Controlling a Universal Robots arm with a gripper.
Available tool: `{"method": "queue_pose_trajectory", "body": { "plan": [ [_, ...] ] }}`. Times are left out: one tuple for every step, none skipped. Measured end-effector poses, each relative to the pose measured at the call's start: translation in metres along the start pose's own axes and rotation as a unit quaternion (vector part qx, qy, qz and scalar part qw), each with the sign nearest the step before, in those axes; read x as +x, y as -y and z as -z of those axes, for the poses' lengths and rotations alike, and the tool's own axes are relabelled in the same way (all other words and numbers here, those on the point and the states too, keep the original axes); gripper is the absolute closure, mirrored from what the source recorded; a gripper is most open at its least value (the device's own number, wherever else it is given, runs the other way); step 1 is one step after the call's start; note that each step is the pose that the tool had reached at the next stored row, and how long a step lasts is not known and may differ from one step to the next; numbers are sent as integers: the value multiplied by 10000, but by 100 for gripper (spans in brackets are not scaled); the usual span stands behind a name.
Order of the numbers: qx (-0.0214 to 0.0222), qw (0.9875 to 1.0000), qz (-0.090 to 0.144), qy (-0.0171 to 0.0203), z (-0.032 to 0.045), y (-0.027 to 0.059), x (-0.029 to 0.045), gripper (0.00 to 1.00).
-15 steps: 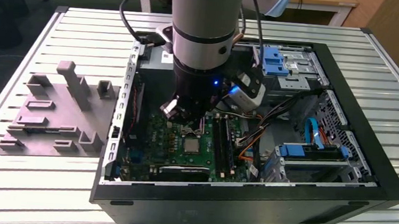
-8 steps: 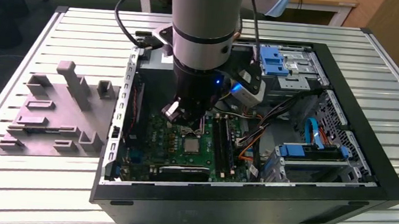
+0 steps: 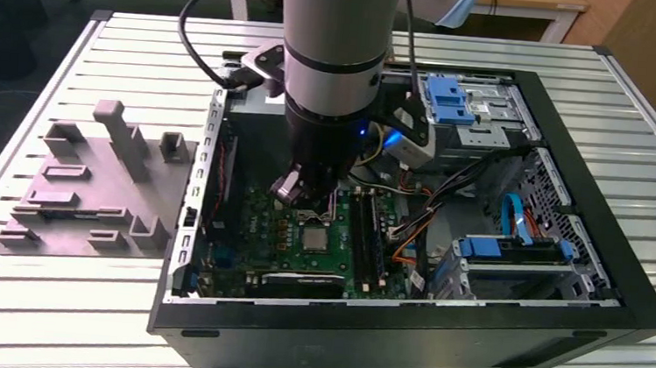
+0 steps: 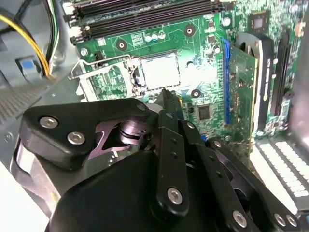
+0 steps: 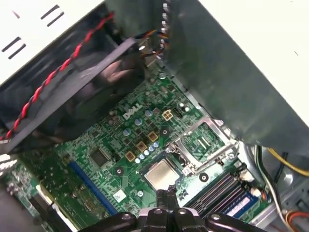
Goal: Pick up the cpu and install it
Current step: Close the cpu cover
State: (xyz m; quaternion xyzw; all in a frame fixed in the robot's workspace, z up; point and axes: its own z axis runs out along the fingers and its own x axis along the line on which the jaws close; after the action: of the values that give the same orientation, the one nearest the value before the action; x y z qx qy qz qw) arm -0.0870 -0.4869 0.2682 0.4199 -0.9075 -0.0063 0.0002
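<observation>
Desk: white slatted desk [image 3: 49, 303] under everything; you have an open black computer case [image 3: 597, 337] lying on it and a grey moulded tray [image 3: 81, 191] beside the case, toward the exterior view's left.
Background: wooden furniture edges beyond the desk's far side.
Arm: your grey arm [image 3: 336, 53] comes straight down into the case, above the green motherboard [image 3: 288, 242].
Gripper: your gripper [image 3: 317, 202] hangs just above the board; in both wrist views its black fingers [image 5: 165, 199] come together to a narrow tip with no gap showing and nothing between them, so read it as closed and empty.
Cpu: the cpu [image 3: 316, 237] lies flat in its socket on the motherboard, silvery top up; you see it in the second wrist view [image 4: 160, 71] and the first wrist view [image 5: 161, 174] as well.
Cpu to gripper: the chip sits just beyond the fingertip, near it and lower; I cannot tell you whether tip and chip touch.
Socket frame: the shiny metal frame [image 5: 205, 143] stands swung open just beside the cpu, hinged at the socket's edge.
Memory slots: long black slots [image 4: 145, 12] run alongside the socket.
Cables: yellow and orange wires [image 3: 412, 230] lie loose in the case, toward the exterior view's right of the board.
</observation>
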Motion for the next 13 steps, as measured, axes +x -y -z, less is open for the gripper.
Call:
{"method": "queue_pose_trajectory", "body": {
  "plan": [
    [0,10000,89,-1,-2,0,0,89],
    [-1,9998,180,-2,-4,0,0,89],
    [-1,9996,277,-3,-6,0,0,89],
    [-2,9993,368,-3,-10,0,0,89],
    [-3,9990,452,-4,-13,0,0,89],
    [-8,9987,510,1,-15,2,-1,89],
    [-41,9986,524,44,-17,9,-6,89],
    [-96,9985,524,117,-17,16,-13,89],
    [-156,9983,524,194,-17,24,-20,89],
    [-205,9981,524,259,-17,31,-27,89],
    [-263,9977,524,335,-16,39,-33,89],
    [-319,9973,525,409,-17,48,-40,89],
    [-374,9968,525,479,-17,58,-49,89]
  ]
}}
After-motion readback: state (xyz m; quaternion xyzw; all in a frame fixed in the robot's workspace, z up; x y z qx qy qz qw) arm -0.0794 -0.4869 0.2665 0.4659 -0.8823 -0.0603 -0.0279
